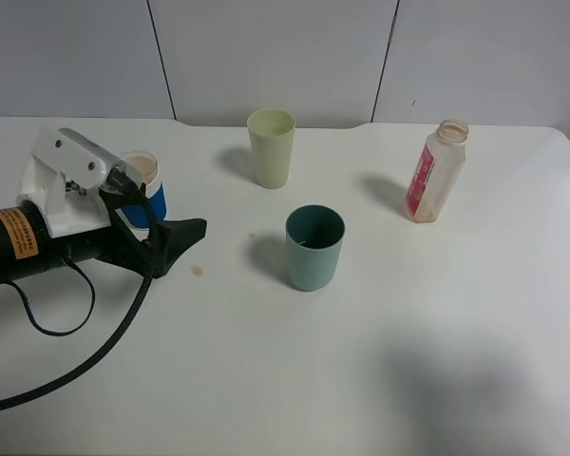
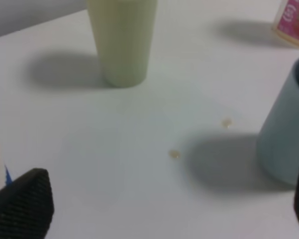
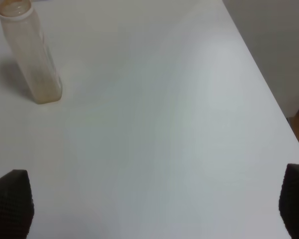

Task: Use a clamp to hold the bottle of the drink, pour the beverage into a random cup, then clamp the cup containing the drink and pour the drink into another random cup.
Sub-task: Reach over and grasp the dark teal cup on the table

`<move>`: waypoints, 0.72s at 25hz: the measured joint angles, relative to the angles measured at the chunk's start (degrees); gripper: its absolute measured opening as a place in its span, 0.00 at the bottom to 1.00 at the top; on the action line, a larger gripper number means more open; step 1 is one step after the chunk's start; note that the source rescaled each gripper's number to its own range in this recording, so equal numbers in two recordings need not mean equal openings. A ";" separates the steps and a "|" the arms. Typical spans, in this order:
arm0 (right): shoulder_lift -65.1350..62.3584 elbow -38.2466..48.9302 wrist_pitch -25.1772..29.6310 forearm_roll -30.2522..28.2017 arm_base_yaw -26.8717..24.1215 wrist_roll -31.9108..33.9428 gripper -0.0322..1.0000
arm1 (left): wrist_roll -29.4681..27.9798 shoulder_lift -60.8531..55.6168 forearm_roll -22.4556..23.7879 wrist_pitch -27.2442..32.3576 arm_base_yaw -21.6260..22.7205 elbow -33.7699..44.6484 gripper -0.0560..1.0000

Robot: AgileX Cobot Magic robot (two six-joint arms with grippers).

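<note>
At the left of the exterior view, the left end effector (image 2: pixel 169 206) is seen low over the table (image 1: pixel 380 380). Its white housing covers part of the blue-and-white cup (image 1: pixel 148 193) behind it, so only the brownish rim and a patch of blue wall are shown. In the left wrist view that cup is cut down to a sliver at the frame edge, just outside one black finger (image 2: pixel 25 204). Whether the two touch cannot be told. The jaws are spread wide, and only bare table and small brownish spots (image 2: pixel 174 154) are seen between them. A black cable (image 1: pixel 85 356) is looped toward the lower left corner.

The pale yellow-green cup (image 1: pixel 271 147) is placed upright at upper centre. Its rim is cut off in the left wrist view. The teal cup (image 1: pixel 314 247) is placed upright at centre and is half cropped in that wrist view. What it holds cannot be made out. Both are set ahead of the left end effector, apart from it.

The bottle (image 1: pixel 435 171) is found upright and uncapped at the upper right, well apart from the left end effector, with both cups between. The right end effector (image 3: pixel 152 204) is not caught in the exterior view. In the right wrist view only its two black fingertips are shown, spread wide and holding nothing, and the bottle is seen well ahead and to one side, with no label visible.
</note>
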 joint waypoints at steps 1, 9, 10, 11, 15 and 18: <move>0.00 0.00 0.00 0.00 0.00 0.00 0.98 | 0.13 0.56 0.39 -0.54 0.00 0.00 0.93; 0.00 0.00 0.00 0.00 0.00 0.00 0.98 | 0.38 3.54 2.85 -3.60 0.00 0.00 0.93; 0.00 0.00 0.00 0.00 0.00 0.00 0.98 | 0.38 3.96 3.22 -4.28 0.00 0.00 0.93; 0.00 0.00 0.00 0.00 0.00 0.00 0.98 | 0.38 4.46 3.64 -4.88 0.00 -0.05 0.93; 0.00 0.00 0.00 0.00 0.00 0.00 0.98 | 0.38 6.16 4.85 -7.06 0.00 0.00 0.93; 0.00 0.00 0.00 0.00 0.00 0.00 0.98 | 0.38 8.11 5.55 -9.67 0.00 0.00 0.93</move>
